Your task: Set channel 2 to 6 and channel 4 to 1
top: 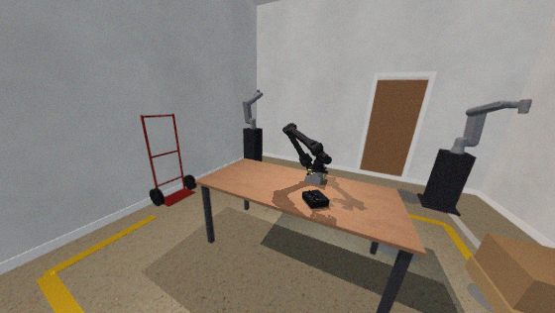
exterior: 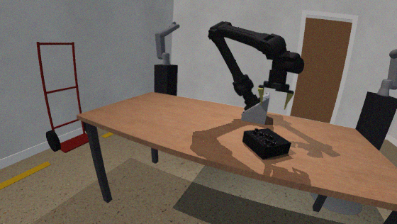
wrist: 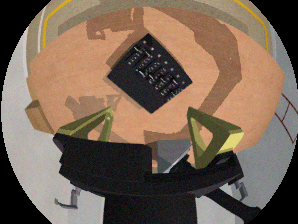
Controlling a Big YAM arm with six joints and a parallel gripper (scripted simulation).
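As the gripper (exterior: 276,98) (wrist: 150,111) hangs wide open, the lighting desk (top: 315,199) (exterior: 266,143) (wrist: 150,71) lies below, towards the surface's (top: 248,180) (exterior: 142,117) (wrist: 250,90) long front edge, sitting skewed to the fingers!

We see a smooth table (top: 248,182) (exterior: 149,117) (wrist: 260,85) with a wood look, a matt black desk (top: 315,198) (exterior: 266,143) (wrist: 135,85) like plastic, and a speckled, stony-looking floor (top: 198,267) (exterior: 117,213).

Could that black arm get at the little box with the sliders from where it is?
Probably yes: the arm reaches above the table, its gripper is open, and nothing visible stands between it and the lighting desk.
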